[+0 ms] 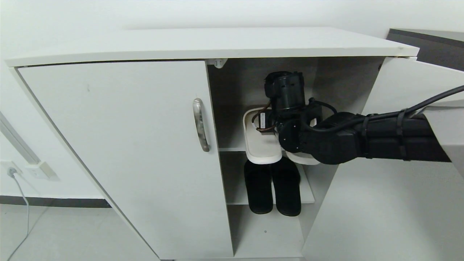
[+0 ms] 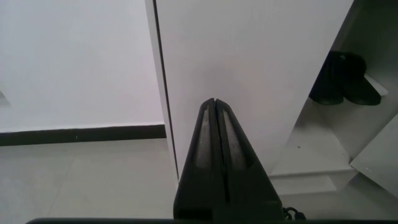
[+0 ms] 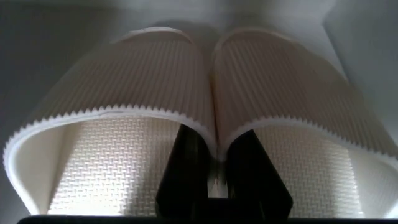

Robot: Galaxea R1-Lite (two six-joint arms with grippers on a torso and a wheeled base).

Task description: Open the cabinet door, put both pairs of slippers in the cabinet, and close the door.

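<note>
White slippers, two; black slippers, two.

Closed left door blocks that half. Right arm and white slippers crowd the upper shelf's front edge; black slippers cover the lower shelf; cabinet floor beneath lies free.

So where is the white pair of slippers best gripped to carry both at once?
At the two inner strap edges where the white slippers touch, coming from the heel end with one finger in each opening. The straps arch up side by side, so a single pinch takes both walls. The right gripper holds them just so.
</note>
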